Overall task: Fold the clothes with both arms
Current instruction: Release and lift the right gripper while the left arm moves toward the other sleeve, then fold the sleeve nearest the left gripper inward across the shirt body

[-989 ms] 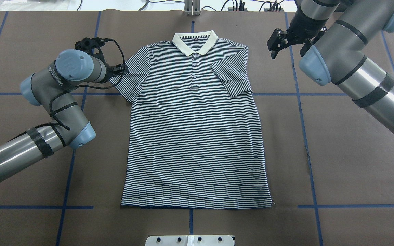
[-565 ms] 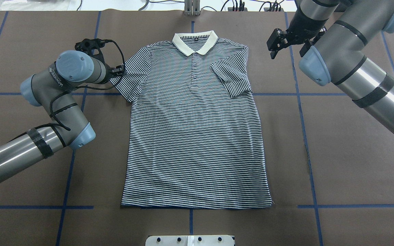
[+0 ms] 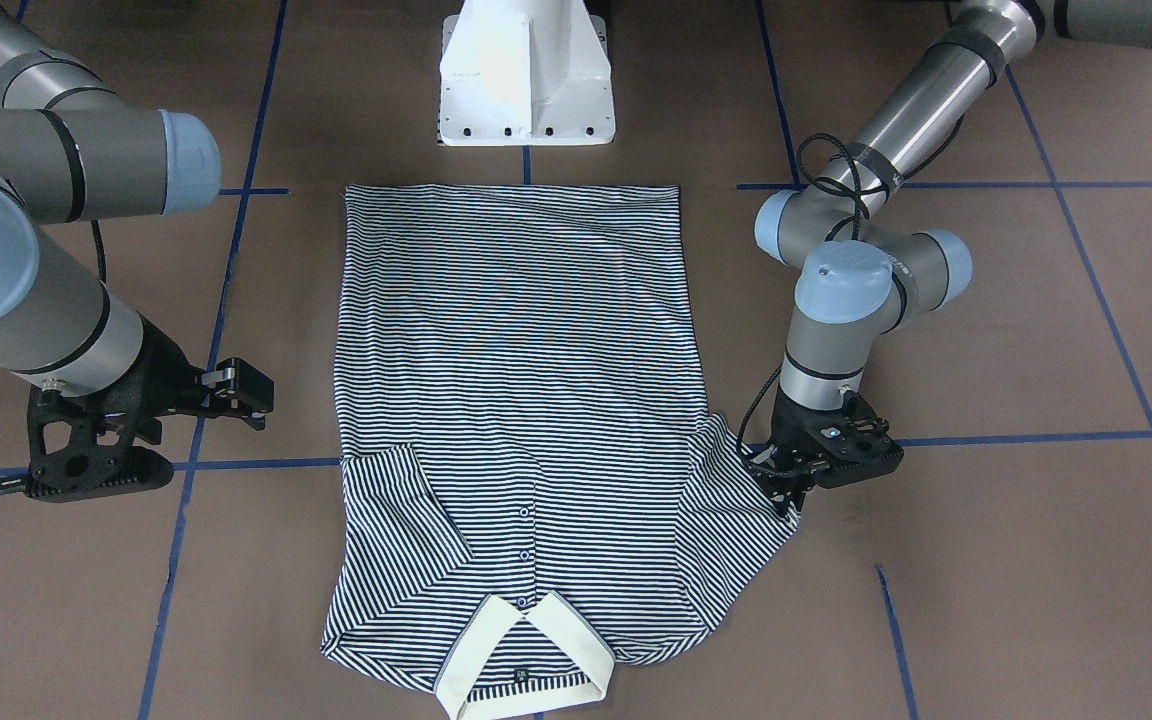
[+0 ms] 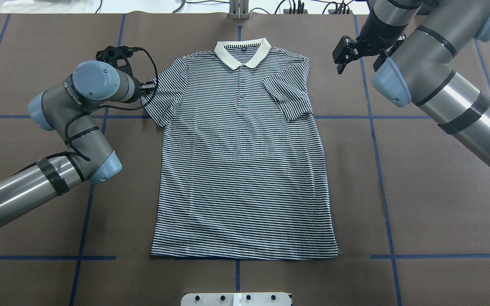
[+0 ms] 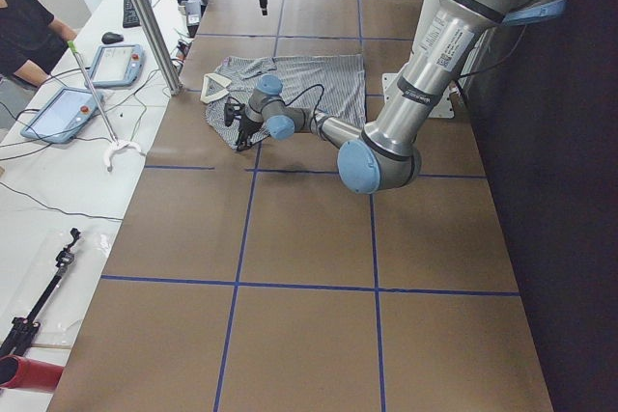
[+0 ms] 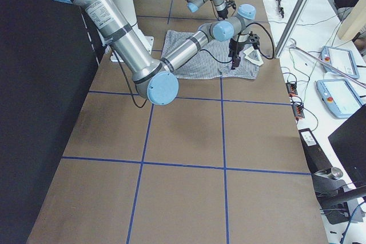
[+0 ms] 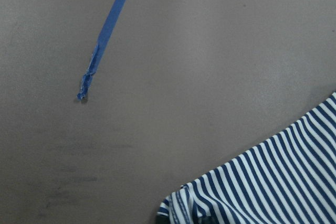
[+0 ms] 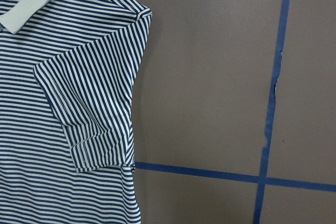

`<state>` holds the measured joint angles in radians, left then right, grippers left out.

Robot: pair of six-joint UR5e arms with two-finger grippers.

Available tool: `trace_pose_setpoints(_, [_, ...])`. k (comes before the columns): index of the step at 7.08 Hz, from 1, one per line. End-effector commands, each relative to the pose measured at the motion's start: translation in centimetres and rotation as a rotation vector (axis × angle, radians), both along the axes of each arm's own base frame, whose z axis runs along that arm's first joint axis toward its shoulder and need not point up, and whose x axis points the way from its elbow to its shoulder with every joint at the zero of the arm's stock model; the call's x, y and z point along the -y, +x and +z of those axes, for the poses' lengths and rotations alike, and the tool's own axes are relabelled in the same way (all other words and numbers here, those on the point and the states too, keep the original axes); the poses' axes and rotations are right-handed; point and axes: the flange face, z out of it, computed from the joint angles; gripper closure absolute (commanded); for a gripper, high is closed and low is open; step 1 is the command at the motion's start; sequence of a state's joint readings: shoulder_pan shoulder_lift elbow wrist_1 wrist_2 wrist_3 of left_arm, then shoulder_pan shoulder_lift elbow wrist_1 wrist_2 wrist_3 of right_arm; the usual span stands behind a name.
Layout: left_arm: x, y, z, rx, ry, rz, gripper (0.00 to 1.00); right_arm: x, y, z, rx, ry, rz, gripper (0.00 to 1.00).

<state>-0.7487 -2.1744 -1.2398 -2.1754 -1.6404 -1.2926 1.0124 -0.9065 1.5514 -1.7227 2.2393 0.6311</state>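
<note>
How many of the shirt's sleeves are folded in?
1. The sleeve on the robot's right lies folded over the chest. The sleeve on its left lies spread flat, with the left gripper at its edge.

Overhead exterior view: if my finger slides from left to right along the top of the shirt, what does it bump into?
the left gripper → spread-out sleeve → cream collar → folded-in sleeve → right gripper

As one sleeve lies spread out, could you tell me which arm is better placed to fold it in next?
Left. The left gripper sits at the edge of the spread sleeve, while the right gripper hovers off the shirt, beside the folded sleeve.
</note>
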Motion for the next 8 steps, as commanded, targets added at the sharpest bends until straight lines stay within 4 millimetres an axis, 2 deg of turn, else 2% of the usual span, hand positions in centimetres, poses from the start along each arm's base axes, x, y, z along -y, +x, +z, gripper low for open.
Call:
trace_pose_setpoints(1, [-0.3, -0.6, -3.4, -0.032, 0.019, 0.002, 1.00, -0.1, 0.0, 0.7, -0.005, -0.008, -0.001, 0.00])
trace_pose_setpoints(2, [-0.6, -1.1, -7.7, -0.037, 0.011, -0.003, 1.00, -0.1, 0.2, 1.0, -0.007, -0.012, 0.001, 0.00])
trace_pose_setpoints(3, [0.1, 0.0, -13.1, -0.060, -0.027, -0.035, 1.00, -0.2, 0.1, 1.1, -0.007, -0.012, -0.001, 0.00])
trace_pose_setpoints(4, [1.5, 2.3, -15.2, -0.091, -0.078, -0.081, 1.00, -0.1, 0.2, 1.0, -0.007, -0.011, 0.001, 0.00])
trace_pose_setpoints(5, [2.1, 6.6, -16.9, -0.096, -0.120, -0.089, 1.00, -0.1, 0.2, 1.1, -0.007, -0.013, 0.002, 0.00])
trace_pose_setpoints(6, [2.4, 9.1, -18.0, -0.112, -0.130, -0.112, 1.00, -0.2, 0.2, 0.9, -0.005, -0.011, 0.004, 0.00])
trace_pose_setpoints(7, [2.5, 10.2, -17.0, -0.119, -0.112, -0.127, 0.84, -0.3, 0.2, 1.0, -0.006, -0.028, 0.017, 0.00])
trace_pose_setpoints(8, [2.3, 10.6, -17.0, -0.133, -0.091, -0.114, 0.02, -0.3, 0.2, 1.0, -0.006, -0.028, 0.017, 0.00])
